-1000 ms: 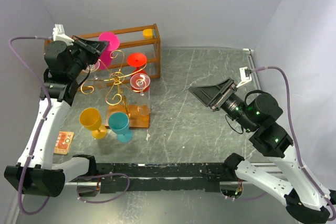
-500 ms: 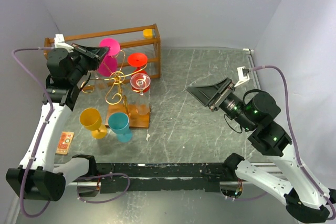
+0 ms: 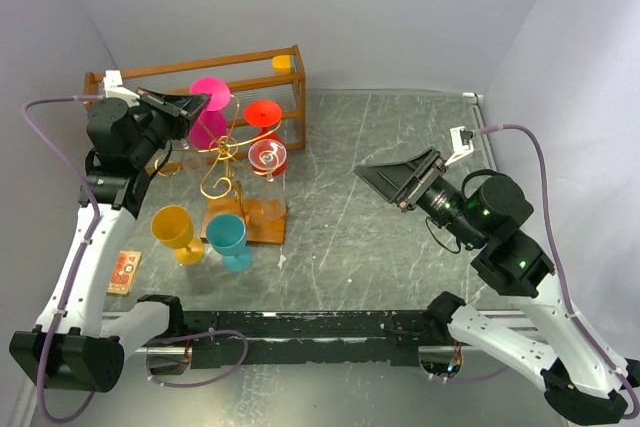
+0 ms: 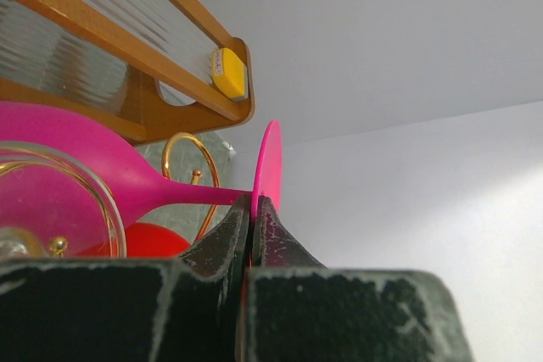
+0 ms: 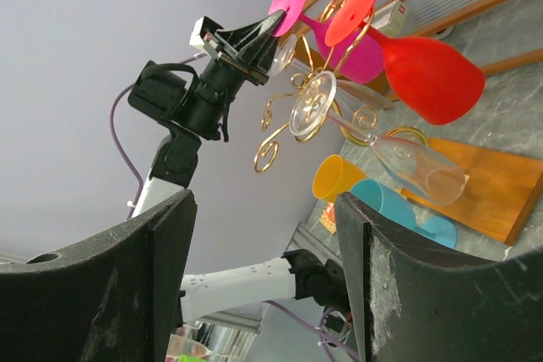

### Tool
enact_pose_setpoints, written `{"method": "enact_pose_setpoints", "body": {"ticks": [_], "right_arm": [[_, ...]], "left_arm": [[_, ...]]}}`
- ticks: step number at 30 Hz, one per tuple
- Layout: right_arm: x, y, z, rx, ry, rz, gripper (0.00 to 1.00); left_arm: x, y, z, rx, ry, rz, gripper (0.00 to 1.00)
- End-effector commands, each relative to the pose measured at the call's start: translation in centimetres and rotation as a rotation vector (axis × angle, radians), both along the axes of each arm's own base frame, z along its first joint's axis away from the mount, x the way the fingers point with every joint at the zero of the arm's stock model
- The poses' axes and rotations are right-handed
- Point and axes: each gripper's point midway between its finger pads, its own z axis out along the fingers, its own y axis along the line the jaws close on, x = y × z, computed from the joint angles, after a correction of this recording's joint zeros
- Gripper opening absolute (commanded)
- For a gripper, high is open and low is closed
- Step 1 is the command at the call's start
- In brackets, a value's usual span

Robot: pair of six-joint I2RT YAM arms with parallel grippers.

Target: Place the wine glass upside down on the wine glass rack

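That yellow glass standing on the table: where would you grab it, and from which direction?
Probably the thin stem, just under the bowl. The yellow glass stands upright, and its wide bowl looks hard to pinch. Come from its left: the teal glass stands close on its right and the rack's wooden base lies there too.
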Motion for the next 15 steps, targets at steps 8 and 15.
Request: {"method": "enact_pose_setpoints", "body": {"ticks": [8,15], "right_arm": [[-0.1,0.1,-0.2,0.010,-0.003,0.010,0.66],[-0.1,0.3,-0.4,0.016,-0.002,0.017,0.67]], "left_arm": [[-1.6,-1.5,0.2,-0.042,0.003,-0.104,0.07],[-1.7,-2.2,0.4,-0.032,-0.004,-0.147,0.07]]}}
